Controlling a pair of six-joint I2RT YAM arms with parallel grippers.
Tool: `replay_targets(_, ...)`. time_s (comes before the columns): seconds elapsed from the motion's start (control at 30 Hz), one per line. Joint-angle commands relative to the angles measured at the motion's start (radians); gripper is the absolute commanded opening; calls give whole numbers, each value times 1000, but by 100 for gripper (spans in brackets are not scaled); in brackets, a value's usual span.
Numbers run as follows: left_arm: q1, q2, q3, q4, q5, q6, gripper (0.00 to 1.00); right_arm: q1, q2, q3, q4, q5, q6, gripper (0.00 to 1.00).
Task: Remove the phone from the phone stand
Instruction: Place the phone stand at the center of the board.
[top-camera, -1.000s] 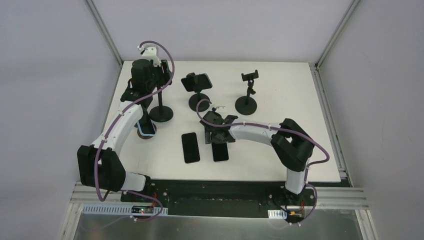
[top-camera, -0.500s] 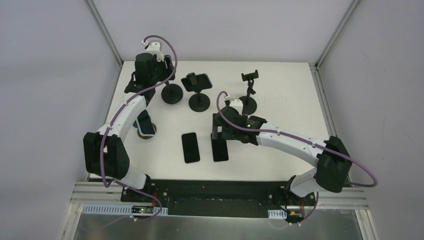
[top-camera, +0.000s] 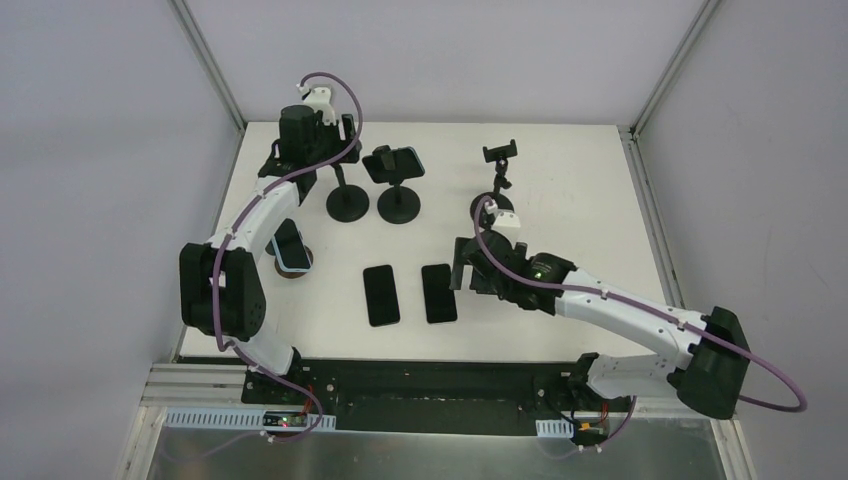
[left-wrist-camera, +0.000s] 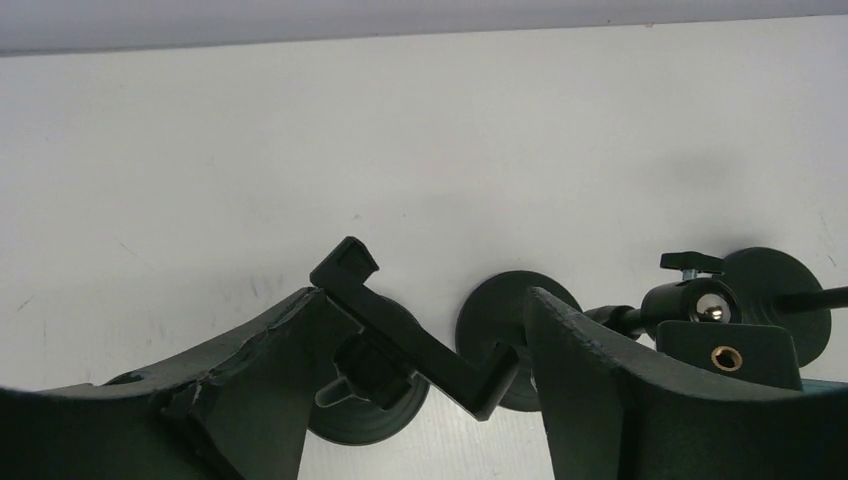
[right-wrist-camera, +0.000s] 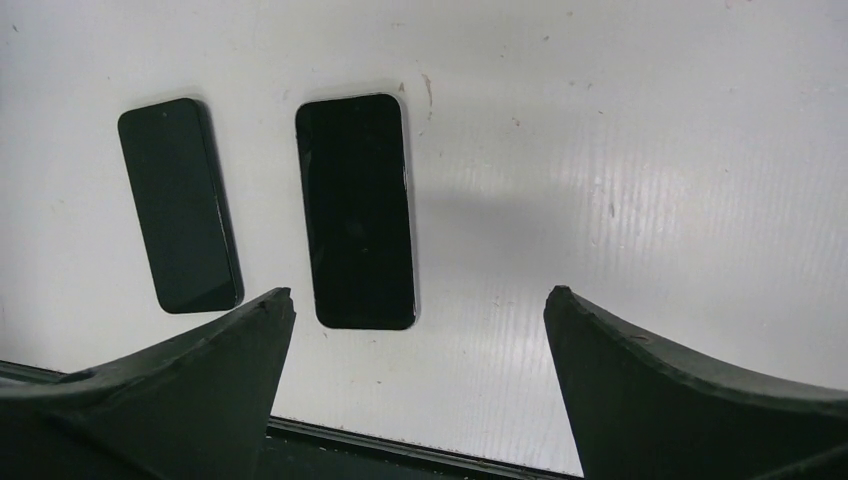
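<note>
A white tabletop (top-camera: 580, 200), faintly scuffed, sits in a booth of plain pale grey walls (top-camera: 110, 150). Silver metal posts (top-camera: 205, 60) rise from its far corners. A black rail (top-camera: 430, 390) and a brushed steel sheet (top-camera: 430, 450) run along the near edge. The light is soft and even.

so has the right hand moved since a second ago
yes, the right hand has shifted right, off the right flat phone it was over, and is now open beside that phone's right edge

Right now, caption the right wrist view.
Open right end effector overlooks two black phones lying flat on the white table.
</note>
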Motion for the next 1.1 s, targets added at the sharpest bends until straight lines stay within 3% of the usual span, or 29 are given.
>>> replay_targets(0.0, 9, -46, -7, 82, 37, 3, 78, 6, -104, -38, -25, 50, 37, 99)
replay_targets(0.07, 9, -62, -21, 82, 25, 3, 95, 7, -132, -50, -33, 55, 39, 100)
replay_targets(0.13, 9, -84, -34, 80, 0, 2, 99, 7, -160, -59, -40, 57, 40, 99)
replay_targets(0.47, 18, -318, -59, -63, -106, -101, 99, 4, -252, -77, -87, 62, 63, 99)
replay_targets(0.63, 17, -442, -117, -131, -6, -192, 99, 4, -303, -124, -67, 57, 81, 99)
replay_targets(0.87, 15, -516, -233, -145, 239, -289, 85, 5, -351, -129, -57, 50, 91, 99)
replay_targets(1.0, -12, -603, -359, -145, 257, -291, 82, -16, -415, -146, -26, 30, 115, 99)
replay_targets(1.07, -17, -668, -433, -145, 239, -282, 83, -58, -456, -150, 5, -54, 130, 99)
